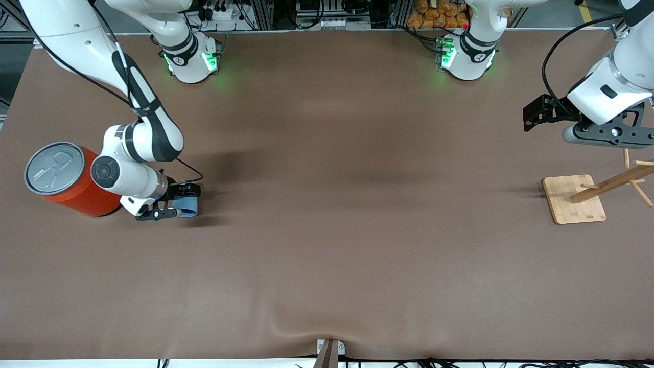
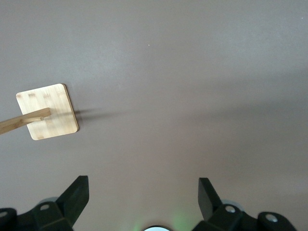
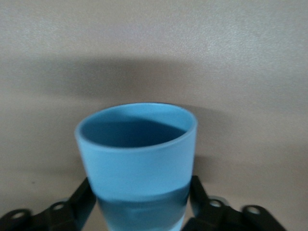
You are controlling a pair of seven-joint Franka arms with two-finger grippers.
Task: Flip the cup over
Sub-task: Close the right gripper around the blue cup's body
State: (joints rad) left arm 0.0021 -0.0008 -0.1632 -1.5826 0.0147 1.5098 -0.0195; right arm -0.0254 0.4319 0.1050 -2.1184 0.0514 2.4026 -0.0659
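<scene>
The small light-blue cup (image 1: 190,206) is between the fingers of my right gripper (image 1: 180,201), low at the table, beside the orange can on the side toward the left arm's end. It is upright, its mouth pointing up. In the right wrist view the cup (image 3: 139,159) fills the middle, with its darker blue inside showing, and the right gripper (image 3: 139,195) is closing on its lower body. My left gripper (image 1: 531,113) waits open and empty in the air over the table at the left arm's end; it also shows in the left wrist view (image 2: 143,186).
A large orange can (image 1: 71,180) with a grey pull-tab lid stands right next to the right arm's wrist. A wooden stand with a square base (image 1: 573,198) and slanted pegs sits below the left gripper; its base shows in the left wrist view (image 2: 47,111).
</scene>
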